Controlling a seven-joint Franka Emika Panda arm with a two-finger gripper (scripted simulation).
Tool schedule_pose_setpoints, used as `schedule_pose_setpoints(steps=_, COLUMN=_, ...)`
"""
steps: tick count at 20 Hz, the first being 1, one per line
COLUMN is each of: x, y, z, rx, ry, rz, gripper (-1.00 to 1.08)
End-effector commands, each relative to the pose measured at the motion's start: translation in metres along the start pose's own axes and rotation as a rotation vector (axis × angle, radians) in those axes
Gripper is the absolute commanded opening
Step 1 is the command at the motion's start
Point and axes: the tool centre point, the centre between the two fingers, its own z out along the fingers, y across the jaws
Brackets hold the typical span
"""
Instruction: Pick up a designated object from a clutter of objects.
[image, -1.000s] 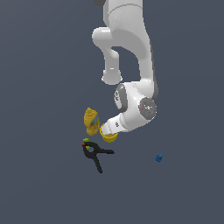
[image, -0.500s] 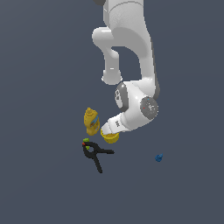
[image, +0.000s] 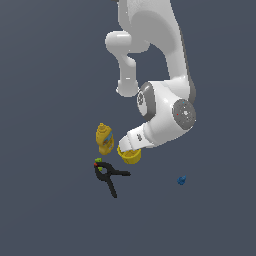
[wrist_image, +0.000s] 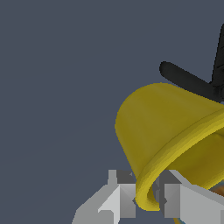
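In the exterior view, the yellow cup (image: 129, 155) sits at the end of the white arm (image: 162, 117), just beside the yellow bottle (image: 104, 138) and above the black clamp (image: 109, 175). A tiny blue object (image: 182, 180) lies well apart, toward the exterior view's right. The desk (image: 50, 200) is plain grey.

In the wrist view, the cup (wrist_image: 170, 135) is tilted, its long axis slanting away from the camera: rim toward the tool (wrist_image: 146, 197), tapered base pointing off toward the clamp's black handles (wrist_image: 188, 81). The tool's fingers (wrist_image: 124, 194) are closed on the cup's rim, one each side of the wall.
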Motion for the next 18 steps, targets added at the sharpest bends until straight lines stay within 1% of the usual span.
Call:
schedule_pose_setpoints(steps=1, x=0.0, y=0.002, z=-0.023, rx=0.0, ry=0.003, rz=0.0, gripper=-1.0)
schedule_pose_setpoints(steps=11, x=0.001, y=0.01, z=-0.12, rx=0.001, ry=0.003, rz=0.0, gripper=-1.0)
schedule_pose_setpoints(steps=18, x=0.003, y=0.015, z=-0.174, rx=0.001, ry=0.003, rz=0.0, gripper=-1.0)
